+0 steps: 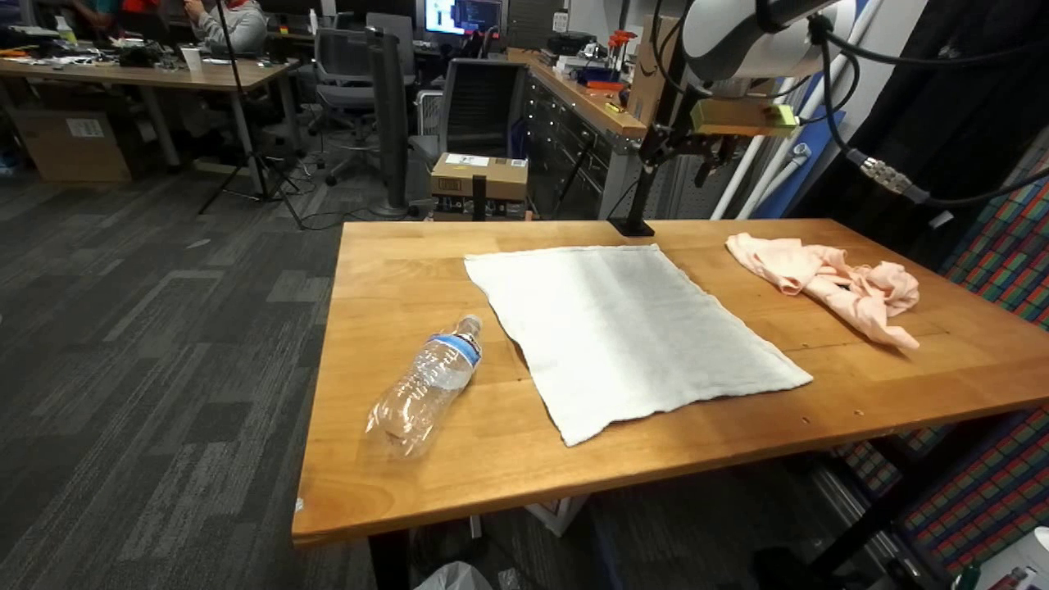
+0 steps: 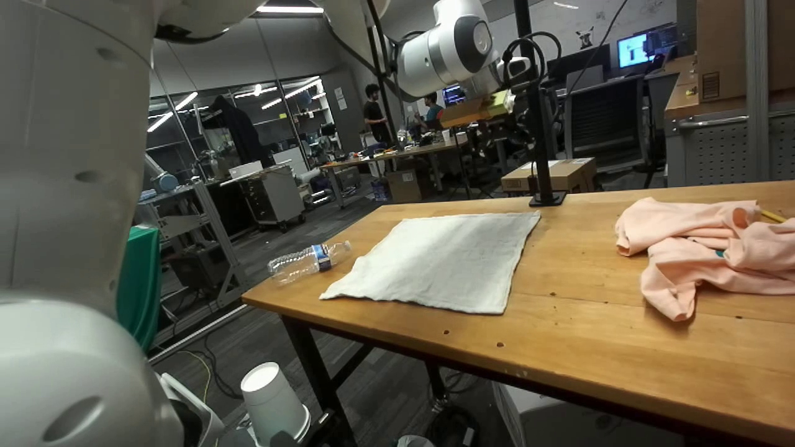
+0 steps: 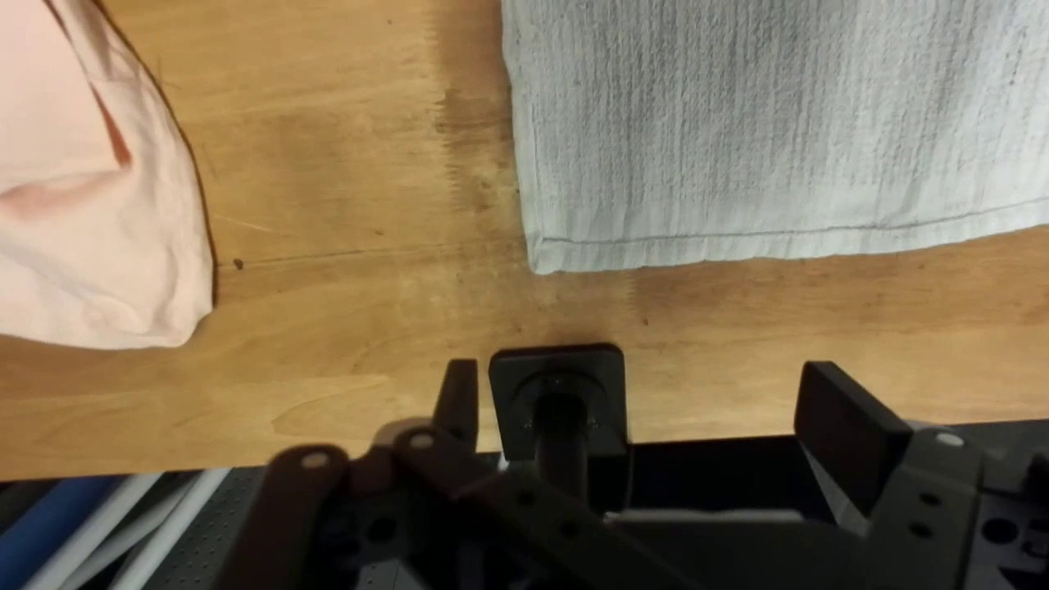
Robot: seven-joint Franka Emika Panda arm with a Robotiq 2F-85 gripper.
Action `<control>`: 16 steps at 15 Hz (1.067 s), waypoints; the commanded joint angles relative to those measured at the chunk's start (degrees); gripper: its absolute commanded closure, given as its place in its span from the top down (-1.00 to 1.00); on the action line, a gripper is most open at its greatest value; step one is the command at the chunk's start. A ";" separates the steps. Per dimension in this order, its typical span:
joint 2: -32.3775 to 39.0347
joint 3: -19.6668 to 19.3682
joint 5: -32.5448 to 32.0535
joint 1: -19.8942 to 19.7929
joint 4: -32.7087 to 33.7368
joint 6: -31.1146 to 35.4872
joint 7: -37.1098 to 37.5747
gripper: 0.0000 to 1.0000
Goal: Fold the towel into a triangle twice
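A white towel (image 1: 631, 328) lies flat and unfolded on the wooden table, roughly square with slightly wavy edges. It also lies flat in an exterior view (image 2: 441, 261). In the wrist view one towel corner and a hemmed edge (image 3: 737, 164) show at the upper right; the rest is outside that view. My gripper (image 3: 639, 393) is open, with nothing between its fingers. In both exterior views the gripper (image 1: 678, 160) (image 2: 502, 133) hangs high above the table's far edge, near the black pole, apart from the towel.
A crumpled pink cloth (image 1: 836, 279) (image 2: 702, 248) (image 3: 98, 205) lies beside the towel. A clear plastic bottle (image 1: 430, 381) (image 2: 310, 261) lies on the towel's opposite side. A black pole (image 1: 643, 197) (image 2: 540, 143) stands on a square base (image 3: 557, 369) at the table's edge, close to the gripper.
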 commanded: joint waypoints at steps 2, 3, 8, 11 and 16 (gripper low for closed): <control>1.77 -0.62 2.70 0.33 -0.15 -0.24 -1.85 1.00; 2.35 -0.59 2.93 0.41 0.05 -0.29 -1.96 1.00; 4.83 -0.56 3.01 0.87 1.16 -0.65 -2.09 1.00; 6.54 -0.33 3.14 0.98 2.34 -1.25 -2.79 1.00; 10.27 0.19 3.52 1.30 5.88 -3.26 -4.15 1.00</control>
